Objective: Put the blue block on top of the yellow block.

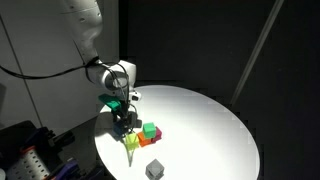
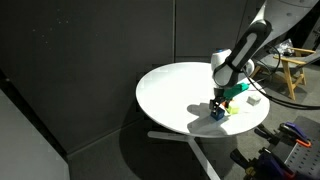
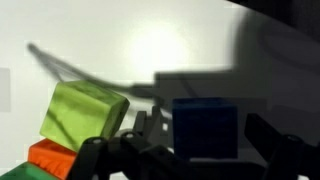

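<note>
The claw (image 3: 207, 150) hangs low over the white bench (image 1: 210, 120) with its jaws spread wide, gripping nothing. The blue block (image 3: 205, 128) sits on the bench right between the two fingers; I cannot tell whether either finger touches it. Just outside the claw, to the left in the wrist view, the yellow block (image 3: 85, 115) stands tilted, with an orange-red block (image 3: 48, 158) against it. In an exterior view a green block (image 1: 150, 130) lies close beside the claw and a grey block (image 1: 153, 169) further off.
</note>
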{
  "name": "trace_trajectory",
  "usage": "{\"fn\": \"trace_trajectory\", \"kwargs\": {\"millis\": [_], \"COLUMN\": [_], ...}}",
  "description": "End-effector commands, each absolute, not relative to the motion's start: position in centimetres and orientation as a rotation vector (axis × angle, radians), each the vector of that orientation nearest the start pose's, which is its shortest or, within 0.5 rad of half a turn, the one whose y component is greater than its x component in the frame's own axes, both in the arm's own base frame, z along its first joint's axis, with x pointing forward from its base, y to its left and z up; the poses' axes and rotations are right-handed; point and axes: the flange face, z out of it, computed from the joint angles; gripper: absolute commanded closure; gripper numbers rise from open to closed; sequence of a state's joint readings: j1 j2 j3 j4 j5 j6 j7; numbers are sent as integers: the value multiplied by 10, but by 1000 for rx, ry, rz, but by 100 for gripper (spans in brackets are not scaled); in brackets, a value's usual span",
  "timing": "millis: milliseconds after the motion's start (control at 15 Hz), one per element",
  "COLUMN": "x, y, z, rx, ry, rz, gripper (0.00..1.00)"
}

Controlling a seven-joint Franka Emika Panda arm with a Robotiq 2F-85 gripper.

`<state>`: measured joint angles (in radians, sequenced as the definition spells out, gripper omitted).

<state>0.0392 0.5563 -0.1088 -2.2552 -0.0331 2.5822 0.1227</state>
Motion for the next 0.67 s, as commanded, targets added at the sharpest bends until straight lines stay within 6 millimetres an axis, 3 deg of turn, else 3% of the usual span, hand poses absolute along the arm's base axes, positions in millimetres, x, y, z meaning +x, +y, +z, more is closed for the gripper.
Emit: {"fn": "trace_trajectory", "kwargs": {"millis": [0, 200, 267, 600], "x": [508, 509, 509, 510], "y": [-42, -43, -43, -40], "z": [96, 93, 93, 92], "rx": [-3218, -3217, -3217, -3219], "ry": [265, 272, 275, 284], "rz": [350, 357, 359, 373], "gripper": [0, 0, 17, 58]}}
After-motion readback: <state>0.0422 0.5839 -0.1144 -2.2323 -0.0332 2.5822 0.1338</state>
